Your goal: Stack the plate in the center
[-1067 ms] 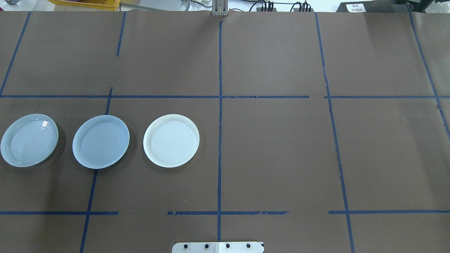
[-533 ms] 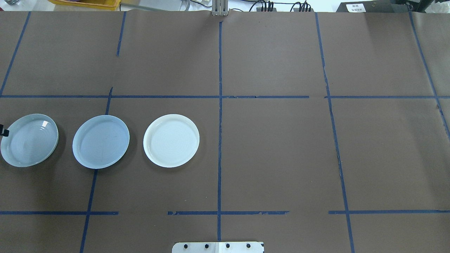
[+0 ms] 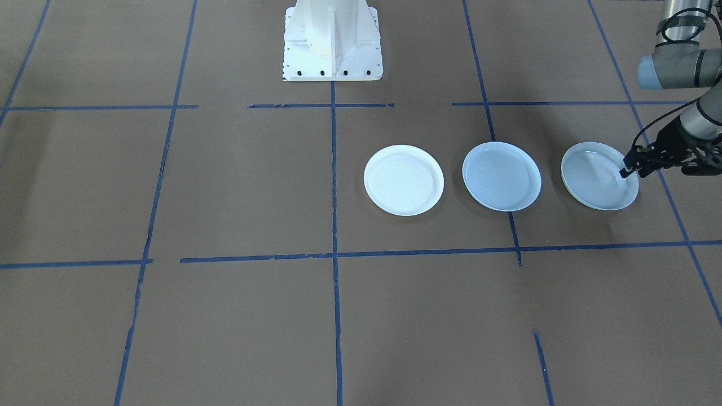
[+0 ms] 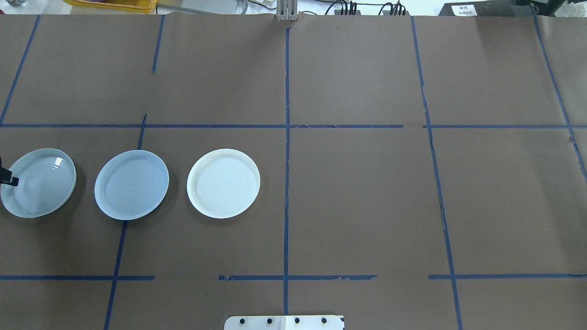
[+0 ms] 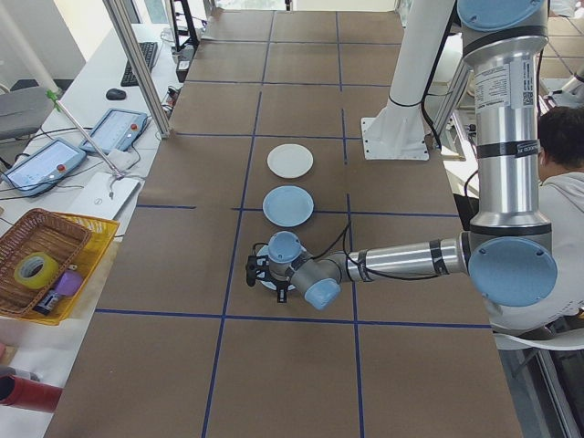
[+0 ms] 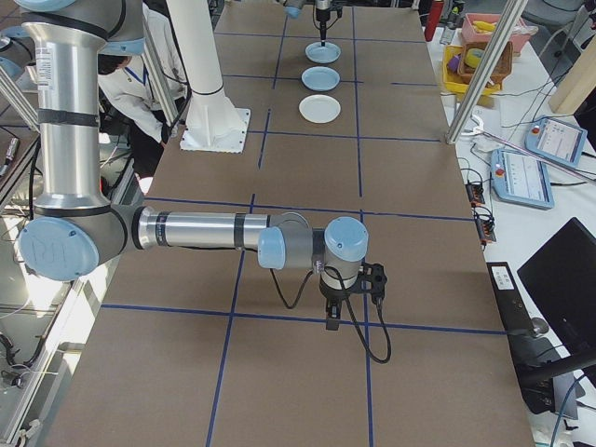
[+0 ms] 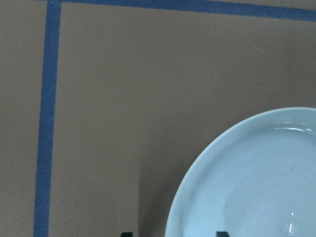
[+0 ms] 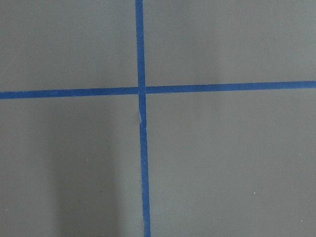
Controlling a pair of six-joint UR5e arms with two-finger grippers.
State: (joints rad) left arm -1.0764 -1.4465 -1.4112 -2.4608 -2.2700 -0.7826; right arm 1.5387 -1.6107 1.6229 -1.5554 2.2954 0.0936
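Front-facing view only: left tool (image 3: 630,167), jaws apart, over ringed plate (image 3: 595,179) rim.

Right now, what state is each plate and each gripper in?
ringed plate: flat on top of another plate, left gripper at its outer rim.
pale blue-grey plate: flat, empty, nothing stacked on it.
white plate: flat, empty, apart from the others.
left gripper: open, fingertips either side of the ringed plate's rim, not closed.
right gripper: over bare table far from the plates; open or shut cannot be told.
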